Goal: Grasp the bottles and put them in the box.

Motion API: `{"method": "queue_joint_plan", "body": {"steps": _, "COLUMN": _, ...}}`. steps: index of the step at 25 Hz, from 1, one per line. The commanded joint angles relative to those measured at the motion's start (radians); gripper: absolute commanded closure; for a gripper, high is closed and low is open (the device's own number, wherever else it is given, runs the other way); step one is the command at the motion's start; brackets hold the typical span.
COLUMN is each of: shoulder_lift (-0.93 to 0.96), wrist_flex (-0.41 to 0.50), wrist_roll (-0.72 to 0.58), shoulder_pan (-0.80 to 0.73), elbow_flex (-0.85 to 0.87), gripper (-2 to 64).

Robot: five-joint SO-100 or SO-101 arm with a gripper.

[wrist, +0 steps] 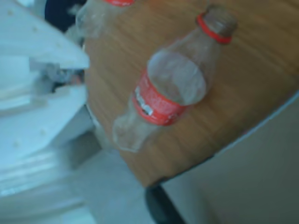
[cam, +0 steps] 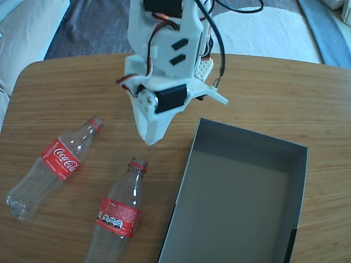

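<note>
Jaws cannot be judged apart or together; nothing is held by the gripper [cam: 152, 134], which is poised above the table [cam: 263, 93] between the bottles and the box [cam: 299, 181]. One bottle [cam: 118, 216] is laid at the near edge, the other [cam: 55, 167] toward the left edge. Either could be rolled off by a glancing touch. The arm is pitched steeply downward.

a clear bottle [wrist: 170, 88] with a red label lies on the wooden tabletop [wrist: 252, 93]. up-left of it, a second bottle [wrist: 100, 16] is cut by the frame. left of it, the white end effector [wrist: 42, 93] is blurred.
</note>
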Motion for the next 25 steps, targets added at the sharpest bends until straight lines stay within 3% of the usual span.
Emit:
{"method": "queue_joint_plan", "body": {"steps": 1, "shoulder_lift": -0.021, "wrist_flex": 0.025, "wrist_roll": -0.098, "shoulder_pan": -0.005, "elbow_flex": -0.081, "gripper": 58.1}}
{"method": "queue_joint_plan", "body": {"steps": 8, "shoulder_lift": -0.063, "wrist_flex": 0.032, "wrist_roll": -0.198, "shoulder_pan": 0.046, "elbow_flex": -0.083, "gripper": 30.8}}
{"method": "queue_joint_plan", "body": {"steps": 12, "shoulder_lift": -0.072, "wrist_flex": 0.031, "wrist_roll": -0.258, "shoulder_pan": 0.098, "elbow_flex": -0.071, "gripper": 20.6}}
{"method": "queue_joint_plan", "body": {"steps": 20, "shoulder_lift": -0.075, "wrist_flex": 0.025, "wrist_roll": -0.538, "shoulder_pan": 0.213, "elbow_flex": -0.005, "gripper": 19.1}}
{"method": "queue_joint_plan", "body": {"steps": 25, "shoulder_lift": -0.081, "wrist_flex": 0.018, "wrist_roll": -0.566, "shoulder_pan": 0.222, "elbow_flex": 0.032, "gripper": 16.9}}
